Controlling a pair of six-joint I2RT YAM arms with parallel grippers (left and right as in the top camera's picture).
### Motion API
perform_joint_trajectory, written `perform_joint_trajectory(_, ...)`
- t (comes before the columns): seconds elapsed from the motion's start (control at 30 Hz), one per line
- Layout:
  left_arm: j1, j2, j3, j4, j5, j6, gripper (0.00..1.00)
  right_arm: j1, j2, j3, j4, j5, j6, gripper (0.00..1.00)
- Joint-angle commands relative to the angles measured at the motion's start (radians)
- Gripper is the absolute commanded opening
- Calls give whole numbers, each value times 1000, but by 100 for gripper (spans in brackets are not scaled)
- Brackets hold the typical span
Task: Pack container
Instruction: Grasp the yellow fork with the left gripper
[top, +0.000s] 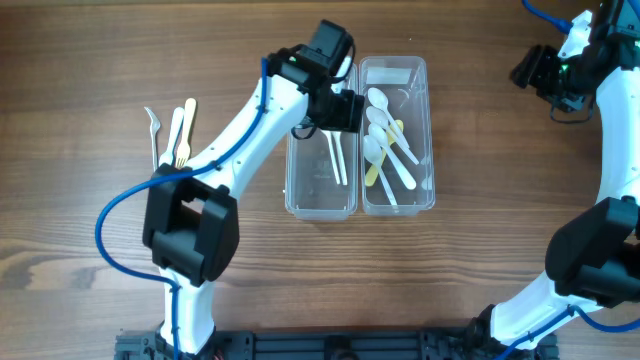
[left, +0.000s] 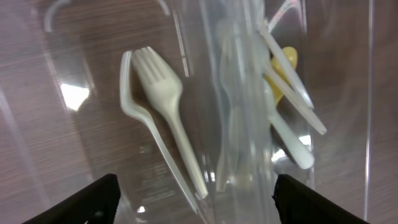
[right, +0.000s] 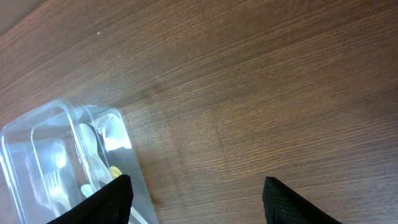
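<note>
Jaws spread and empty, the left gripper (top: 338, 110) hangs over the clear plastic two-bay container (top: 320, 213), white plastic forks (left: 163, 106) lying in the left bay beneath. Loose cream-and-white plastic cutlery (top: 176, 135) lies at frame left, long axes top-to-bottom — nearest this arm. The right gripper (right: 196, 193), also spread, sits far upper right.

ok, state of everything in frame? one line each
left gripper: open, empty, above the fork bin
right gripper: open, empty, over bare table
fork bin: uncovered, partly filled
forks: lying flat in the fork bin
spoon bin: uncovered, several pieces in
spoons: piled in the spoon bin, white and yellow
loose cutlery: on the table, not packed
</note>
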Motion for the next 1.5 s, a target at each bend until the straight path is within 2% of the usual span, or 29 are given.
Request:
perform_joint_trajectory(0.0,88,-134,47,-34,-17,19,85,4,-8,8,0,9,10,67)
perform_joint_trajectory(0.13,252,-206,47,-152,-292,212,86,4,-8,8,-6,9,11,67)
perform_joint_trajectory(0.2,371,-154,44,-203,-294,274,84,4,-8,8,-15,9,11,67)
perform_joint_trajectory(0.3,489,-63,44,-186,-215,274,72,4,-8,8,-12,9,11,67)
perform_joint_trajectory(0.4,562,45,44,-179,-159,275,69,4,-8,8,-13,9,11,67)
perform_joint_trajectory(0.47,578,95,44,-183,-158,277,65,4,-8,8,-13,9,11,67)
perform_joint_trajectory(0.57,571,161,44,-186,-104,436,60,4,-8,8,-13,9,11,67)
perform_joint_trajectory(0.7,591,219,44,-169,-111,437,59,4,-8,8,-20,9,11,67)
perform_joint_trajectory(0.87,593,257,44,-157,-114,531,60,4,-8,8,-20,9,11,67)
perform_joint_trajectory(1.13,593,296,44,-107,-144,541,57,6,-8,8,-25,10,7,67)
perform_joint_trajectory(1.17,593,296,44,-108,-144,541,52,6,-8,8,-24,9,8,67)
perform_joint_trajectory(1.2,593,296,44,-108,-144,541,41,6,-8,8,-23,10,7,67)
perform_joint_trajectory(1.3,593,296,44,-103,-144,541,28,6,-8,8,-23,14,7,67)
perform_joint_trajectory(1.4,593,296,44,-103,-144,540,20,6,-8,8,-23,21,9,67)
perform_joint_trajectory(1.43,591,295,45,-106,-144,532,6,6,-8,8,-23,21,11,67)
perform_joint_trajectory(1.47,589,294,45,-112,-144,532,4,6,-8,8,-23,21,11,66)
